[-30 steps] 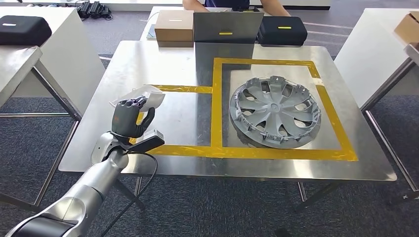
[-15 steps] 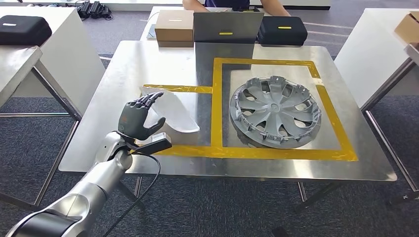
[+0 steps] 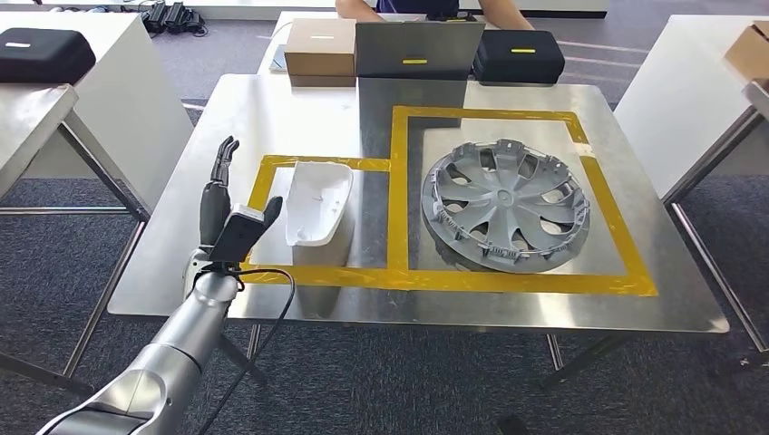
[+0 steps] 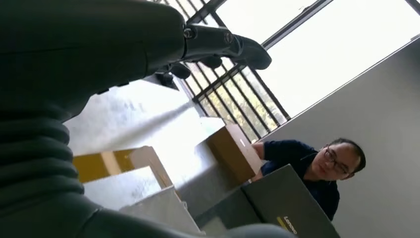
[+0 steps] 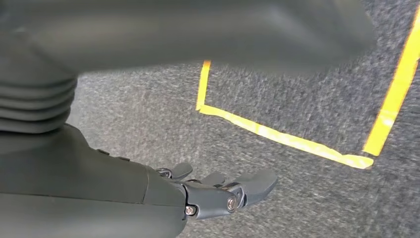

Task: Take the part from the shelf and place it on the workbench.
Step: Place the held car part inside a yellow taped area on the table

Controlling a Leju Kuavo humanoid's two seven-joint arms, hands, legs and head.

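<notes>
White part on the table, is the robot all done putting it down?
Pretty much. The white part lies on the workbench inside the small yellow tape box. The left robot hand is open beside it, holding nothing. What's left looks like just pulling the arm away.

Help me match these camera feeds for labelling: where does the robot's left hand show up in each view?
Head view: left hand raised over the workbench's left side, beside the white part, apart from it.
Left wrist view: left hand fills the upper left, dark fingers stretched toward the windows.
Right wrist view: not in it; that is the right hand above carpet.
Shared landmark: the brown cardboard box, in head and left wrist views.
</notes>
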